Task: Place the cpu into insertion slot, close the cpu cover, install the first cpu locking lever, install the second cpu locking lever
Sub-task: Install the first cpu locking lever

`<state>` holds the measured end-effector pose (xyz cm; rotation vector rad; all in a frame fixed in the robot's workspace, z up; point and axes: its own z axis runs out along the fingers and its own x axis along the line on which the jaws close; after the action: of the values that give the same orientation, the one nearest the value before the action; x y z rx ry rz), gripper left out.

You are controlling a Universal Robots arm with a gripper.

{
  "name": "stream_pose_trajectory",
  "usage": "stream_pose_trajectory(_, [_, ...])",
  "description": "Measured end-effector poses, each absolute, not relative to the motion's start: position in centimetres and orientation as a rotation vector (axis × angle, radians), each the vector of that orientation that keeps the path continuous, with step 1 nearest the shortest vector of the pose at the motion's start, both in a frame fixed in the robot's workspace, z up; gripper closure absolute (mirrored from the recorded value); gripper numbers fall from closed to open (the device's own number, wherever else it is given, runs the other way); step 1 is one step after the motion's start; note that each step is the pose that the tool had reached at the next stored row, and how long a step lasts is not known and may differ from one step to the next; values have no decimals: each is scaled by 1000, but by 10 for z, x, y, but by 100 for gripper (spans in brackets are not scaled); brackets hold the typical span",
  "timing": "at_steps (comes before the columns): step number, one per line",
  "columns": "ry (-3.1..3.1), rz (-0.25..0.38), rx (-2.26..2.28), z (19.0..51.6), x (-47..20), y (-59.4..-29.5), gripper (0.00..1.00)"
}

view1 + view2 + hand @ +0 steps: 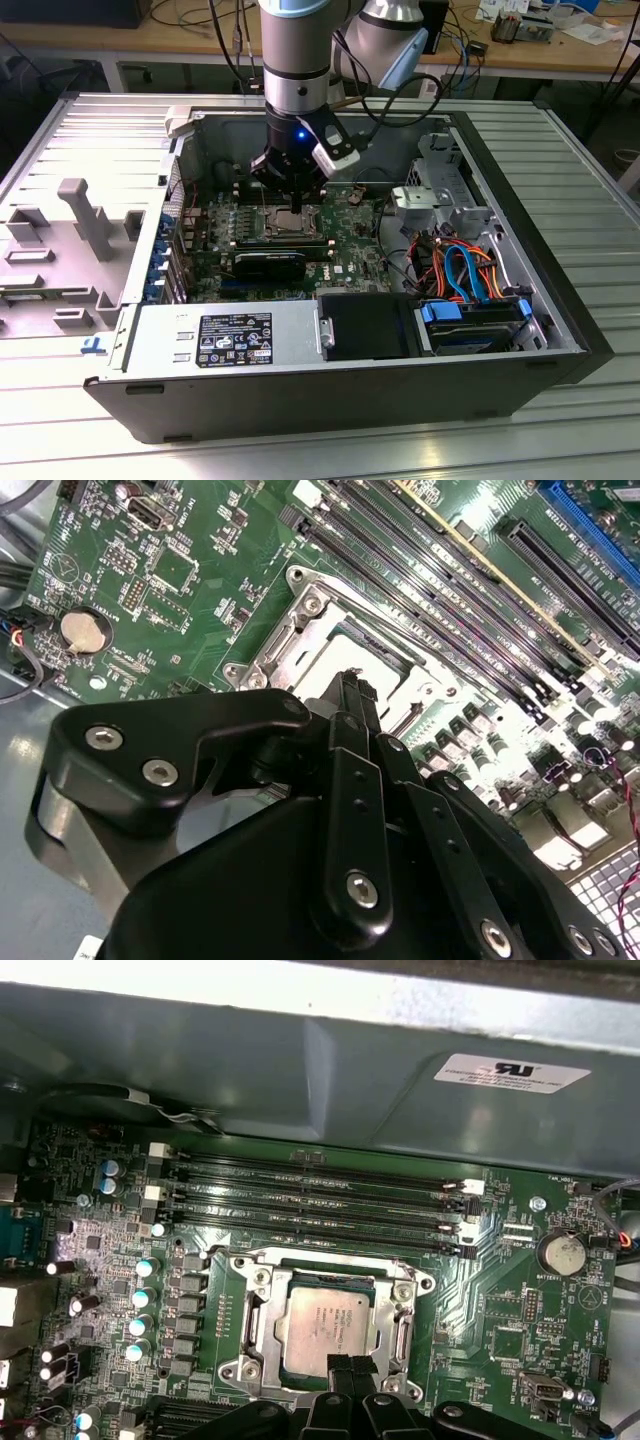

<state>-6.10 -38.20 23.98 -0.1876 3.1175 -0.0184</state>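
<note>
my gripper [350, 1368] is pinched tight, right over the near edge of the cpu [330, 1330] — it sits flat in the insertion slot [258, 1312].

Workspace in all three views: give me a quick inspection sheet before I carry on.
Surface: ribbed metal table carrying the open computer case.
Job's things: cpu lies in the insertion slot; cpu cover frames it.
Clutter: grey plastic fixture beside the case.
Gripper: gripper at the cpu's edge, fingertips together.
Cables: orange and blue bundle inside the case.
Surroundings: wooden bench behind.
</note>
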Motion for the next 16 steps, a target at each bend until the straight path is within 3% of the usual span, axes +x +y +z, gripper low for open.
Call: stream_pose_trajectory(16, [3115, -18, -222, 240, -61, -382, 89])
